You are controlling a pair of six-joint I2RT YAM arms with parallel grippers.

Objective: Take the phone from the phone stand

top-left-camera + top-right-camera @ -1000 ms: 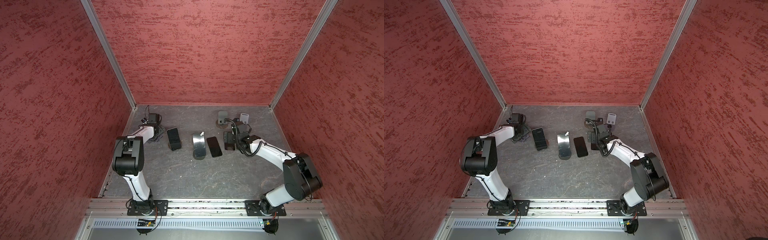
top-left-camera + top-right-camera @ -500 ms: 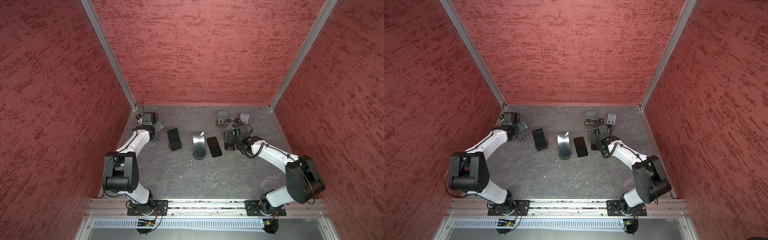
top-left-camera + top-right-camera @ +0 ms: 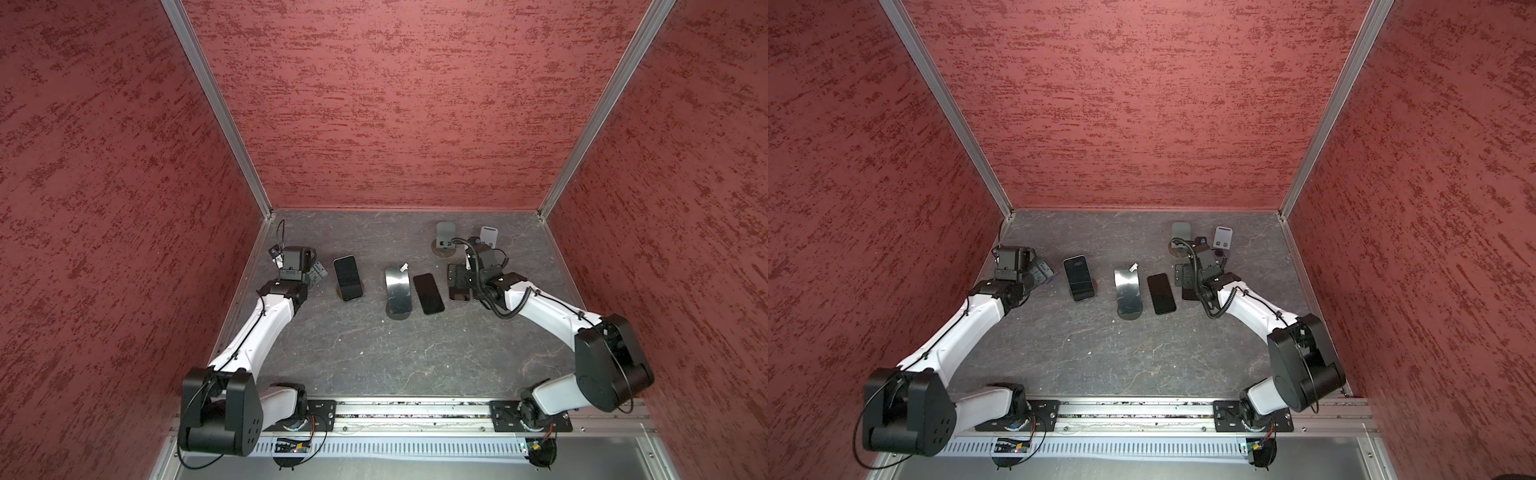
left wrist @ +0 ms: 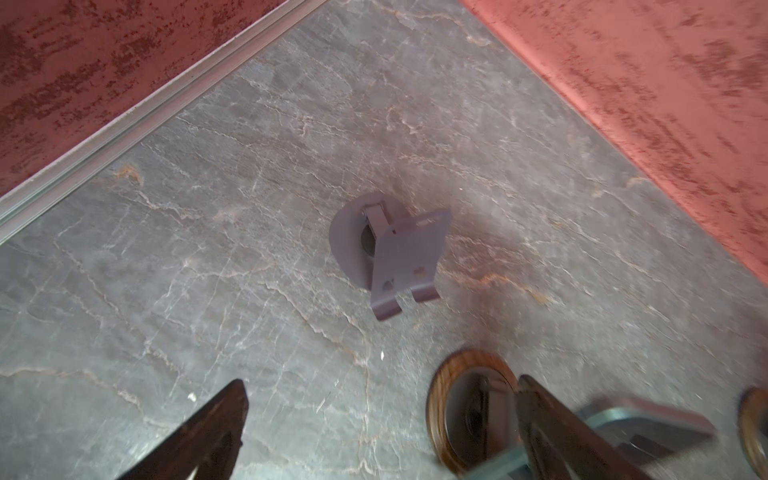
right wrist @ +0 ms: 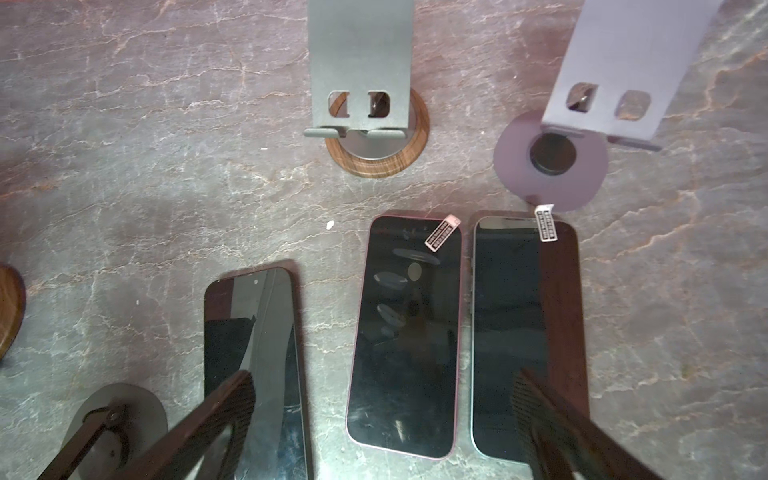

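Note:
A dark phone (image 3: 348, 277) (image 3: 1079, 277) leans on a phone stand with a round wooden base (image 3: 360, 287) (image 4: 446, 409), left of the middle in both top views. My left gripper (image 3: 307, 277) (image 3: 1030, 277) (image 4: 380, 419) sits just left of it, open and empty. One of its fingers (image 4: 548, 428) is close beside the wooden base. My right gripper (image 3: 459, 282) (image 3: 1187, 276) (image 5: 384, 386) hangs open over a pink-edged phone (image 5: 407, 332) lying flat, holding nothing.
A small purple stand (image 4: 390, 253) (image 3: 319, 272) is ahead of the left gripper, near the left wall. A stand (image 3: 399, 291) holding a shiny-screened phone, a flat phone (image 3: 428, 293) (image 5: 253, 365), a blue-edged phone (image 5: 523, 332), a grey stand (image 5: 365, 104) and a lavender stand (image 5: 615, 83) crowd the right.
The left arm's elbow has dropped far toward the front rail and its wrist has slid slightly forward beside the stand. The right arm has hardly moved. Both grippers stay open.

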